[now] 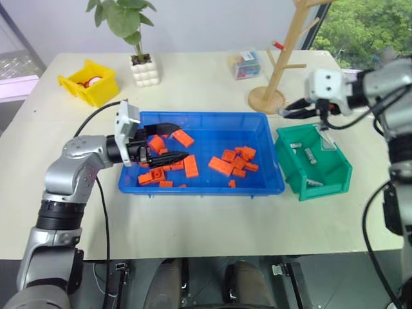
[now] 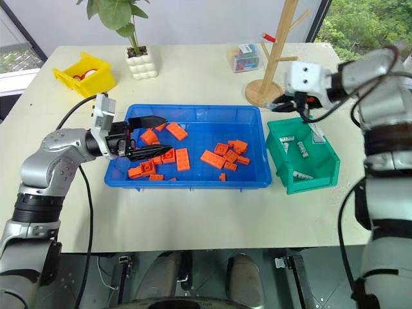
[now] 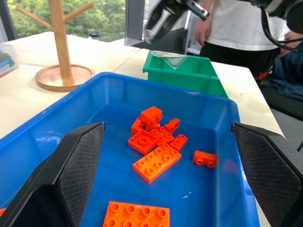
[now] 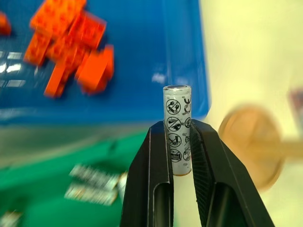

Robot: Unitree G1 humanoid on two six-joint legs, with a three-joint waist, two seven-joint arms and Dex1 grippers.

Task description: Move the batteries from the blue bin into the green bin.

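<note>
Right wrist view is showing the right gripper clamping a single battery between its two black fingers; the cell is standing upright, with its upper half projecting above the fingertips. Head views are placing this gripper just beyond the far corner of the green bin, nearest the blue bin, and its fingers are pointing towards the blue bin. Other batteries are already lying inside the green bin, on its floor.

Left gripper is reaching over the blue bin's end farthest from the green bin, fingers spread wide with nothing between them, among the orange blocks. Those blocks are lying in two loose clusters on the blue floor. Whether any battery is remaining there is hard to say, since none is standing out among the blocks in the head views.

Main hazard, as judged from these views: the held battery is gripped on its lower part alone, so a quick swing or wrist roll could be pivoting it out of the fingers. Because the gripper is hanging at the bin's rim and not over its middle, an early release could be dropping the cell onto the table or back into the blue bin. A wooden stand is rising close behind the green bin, where a wide arm swing could be clipping it.
</note>
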